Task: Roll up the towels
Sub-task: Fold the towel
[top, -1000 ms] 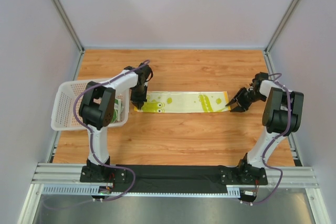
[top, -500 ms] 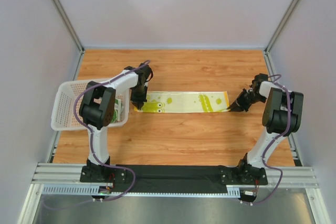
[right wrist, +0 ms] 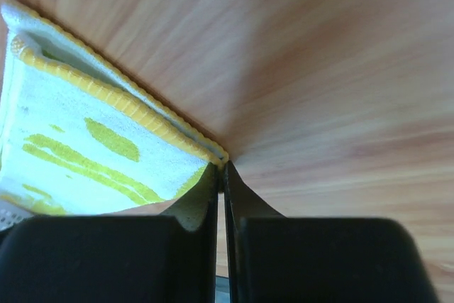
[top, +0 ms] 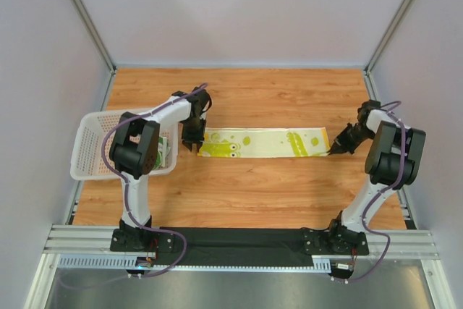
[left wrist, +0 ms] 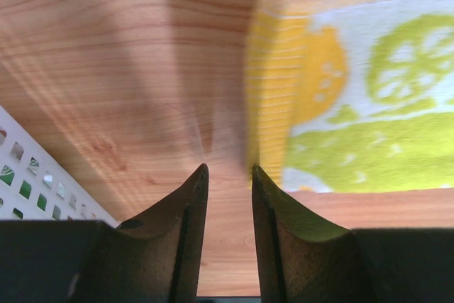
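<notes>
Found right gripper (right wrist: pixel 220 168) clamped shut on corner of lime-yellow towel (top: pixel 260 142), right at its fingertips, likely tensioning strip flat for rolling. Found left gripper (left wrist: pixel 227 169) slightly parted, empty; towel end just ahead, rightward.

No text, label, brand or number could be read in any view. The towel (top: pixel 260 142) bore fruit prints and a green cartoon face, without lettering.
</notes>
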